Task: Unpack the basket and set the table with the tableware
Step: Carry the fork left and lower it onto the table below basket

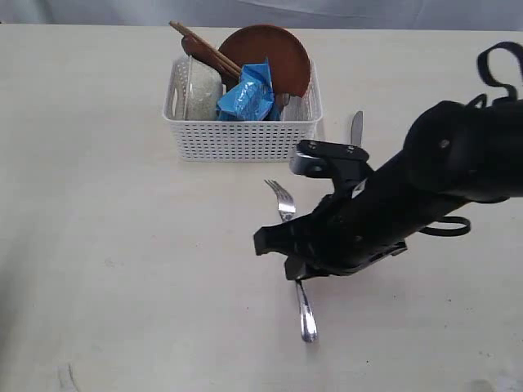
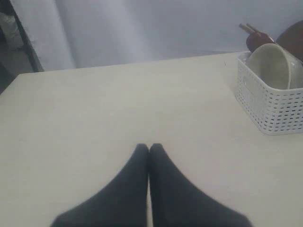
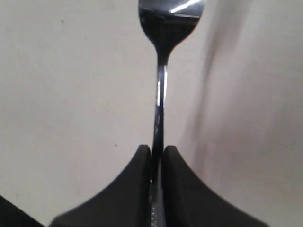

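Observation:
My right gripper [image 1: 292, 258] [image 3: 157, 150] is shut on the handle of the steel fork [image 1: 283, 202] [image 3: 160, 94], which sits low over the table [image 1: 122, 245] in front of the basket; whether it touches the top I cannot tell. The white basket [image 1: 241, 137] [image 2: 272, 106] holds the brown plate [image 1: 278, 51], the pale bowl [image 1: 201, 88] [image 2: 268, 65] and the wooden chopsticks [image 1: 204, 46]. A steel knife [image 1: 356, 127] lies on the table right of the basket. My left gripper [image 2: 149, 147] is shut and empty over bare table, left of the basket.
A blue chip bag [image 1: 247, 95] stands in the basket between bowl and plate. The right arm's black body [image 1: 425, 184] spans the right half of the table. Grey curtain [image 2: 142, 28] hangs behind the far table edge.

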